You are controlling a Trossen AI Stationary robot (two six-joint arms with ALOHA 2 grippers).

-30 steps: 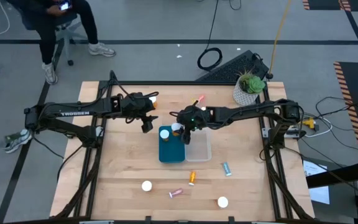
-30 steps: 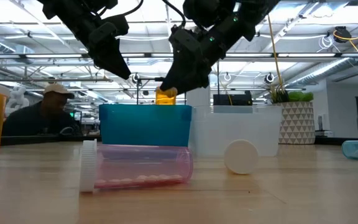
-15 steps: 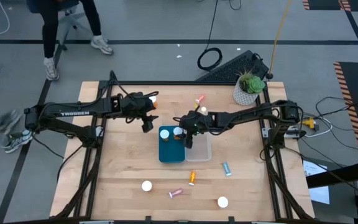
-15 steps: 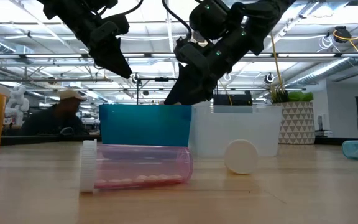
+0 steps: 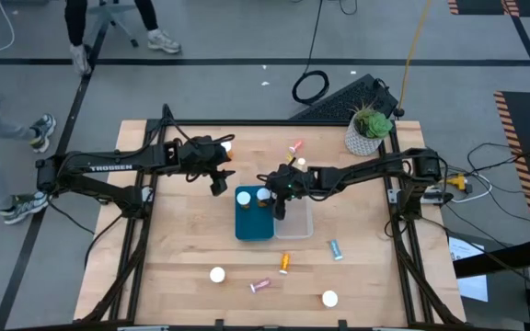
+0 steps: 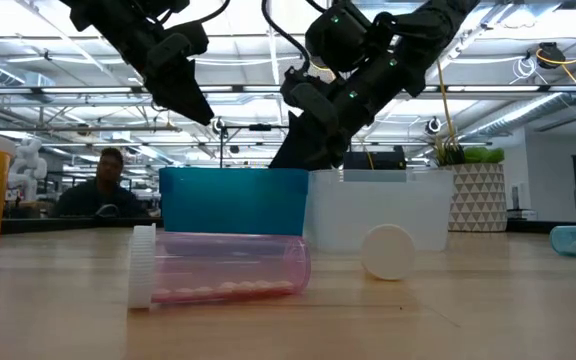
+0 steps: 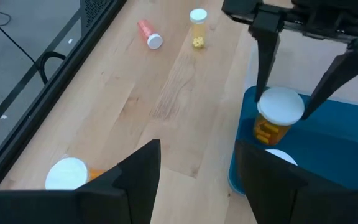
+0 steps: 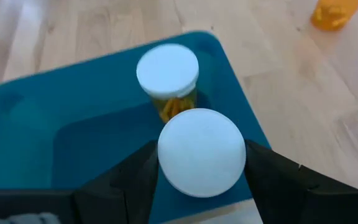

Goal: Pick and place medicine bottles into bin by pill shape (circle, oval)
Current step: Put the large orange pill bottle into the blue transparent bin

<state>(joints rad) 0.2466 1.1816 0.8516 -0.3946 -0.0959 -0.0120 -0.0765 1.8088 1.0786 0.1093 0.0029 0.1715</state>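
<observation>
A teal bin (image 5: 247, 223) and a clear bin (image 5: 297, 221) stand side by side mid-table. My right gripper (image 8: 202, 177) reaches down into the teal bin, shut on an amber medicine bottle with a white cap (image 8: 202, 149). A second white-capped amber bottle (image 8: 168, 73) stands in the same bin. In the low view the teal wall (image 6: 233, 200) hides both bottles. My left gripper (image 7: 197, 180) hangs open above the table (image 5: 191, 239), just left of the teal bin, with nothing between its fingers. My right gripper pinches the bottle between its two fingers, at or just under the white cap's rim (image 7: 263, 107). The fingers (image 7: 263, 62) point down from above, one on each side. The bottle is upright inside the teal bin; whether its base is on the bin's floor, I cannot tell.
Loose bottles lie near the front edge: white-capped (image 5: 217, 274), pink (image 5: 260, 286), orange (image 5: 284, 263), teal (image 5: 336, 249), white-capped (image 5: 329, 298). Others lie at the far side (image 5: 295, 147), (image 5: 226, 147). A potted plant (image 5: 368, 129) stands at the far right corner.
My right gripper has gone down into the teal bin with the amber bottle. The bottle showed above the bin's rim in the low view a second ago; now it is below the rim and out of sight there.
</observation>
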